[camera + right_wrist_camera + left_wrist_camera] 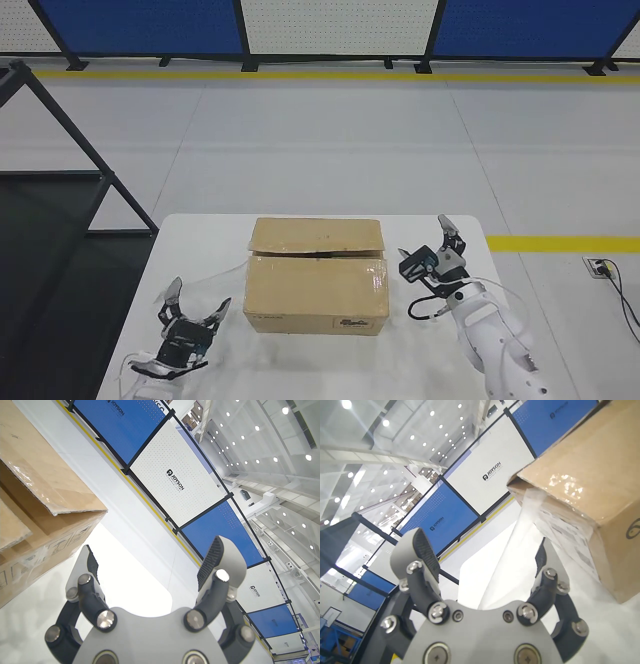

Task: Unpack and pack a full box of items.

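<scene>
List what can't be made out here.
- Contents of the box: top view, shut flaps cover them.
- Label on the box's side: left wrist view, glossy tape blurs it.
- Most of the box: right wrist view, cut by picture edge.
- Arm behind the left hand: top view, cut by bottom edge.

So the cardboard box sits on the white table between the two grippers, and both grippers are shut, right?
Not quite. The cardboard box does sit on the white table between them, but the left gripper and right gripper are both open, not shut; each wrist view shows its fingers spread apart.
</scene>
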`<action>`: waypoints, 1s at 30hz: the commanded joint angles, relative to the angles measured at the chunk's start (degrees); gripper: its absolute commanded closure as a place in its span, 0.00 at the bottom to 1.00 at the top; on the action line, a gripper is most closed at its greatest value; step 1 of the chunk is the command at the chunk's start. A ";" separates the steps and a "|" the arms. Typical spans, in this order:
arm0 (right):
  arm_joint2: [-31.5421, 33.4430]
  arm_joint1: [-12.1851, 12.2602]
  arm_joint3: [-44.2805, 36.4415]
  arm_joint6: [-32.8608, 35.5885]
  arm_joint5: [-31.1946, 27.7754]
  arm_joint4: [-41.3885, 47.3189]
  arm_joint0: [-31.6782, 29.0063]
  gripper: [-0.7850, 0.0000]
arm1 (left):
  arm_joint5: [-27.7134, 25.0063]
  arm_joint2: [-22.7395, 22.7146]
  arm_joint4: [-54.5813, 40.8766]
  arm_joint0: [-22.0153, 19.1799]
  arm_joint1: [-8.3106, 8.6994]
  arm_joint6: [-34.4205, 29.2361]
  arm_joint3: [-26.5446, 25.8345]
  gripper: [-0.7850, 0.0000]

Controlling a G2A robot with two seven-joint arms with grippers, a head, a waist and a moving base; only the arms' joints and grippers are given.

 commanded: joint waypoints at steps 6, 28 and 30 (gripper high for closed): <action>5.88 1.81 1.34 -18.30 -11.88 4.67 0.59 0.00 | -3.27 -4.15 -8.00 3.43 0.31 8.31 -2.16 0.00; 7.53 4.50 4.39 -37.16 -27.28 1.35 3.17 0.00 | -9.54 -7.51 -14.73 4.32 0.68 11.69 -4.61 0.00; 7.69 4.52 5.07 -36.58 -26.89 3.51 3.34 0.00 | -8.14 -6.61 -13.42 4.14 0.56 10.47 -5.10 0.00</action>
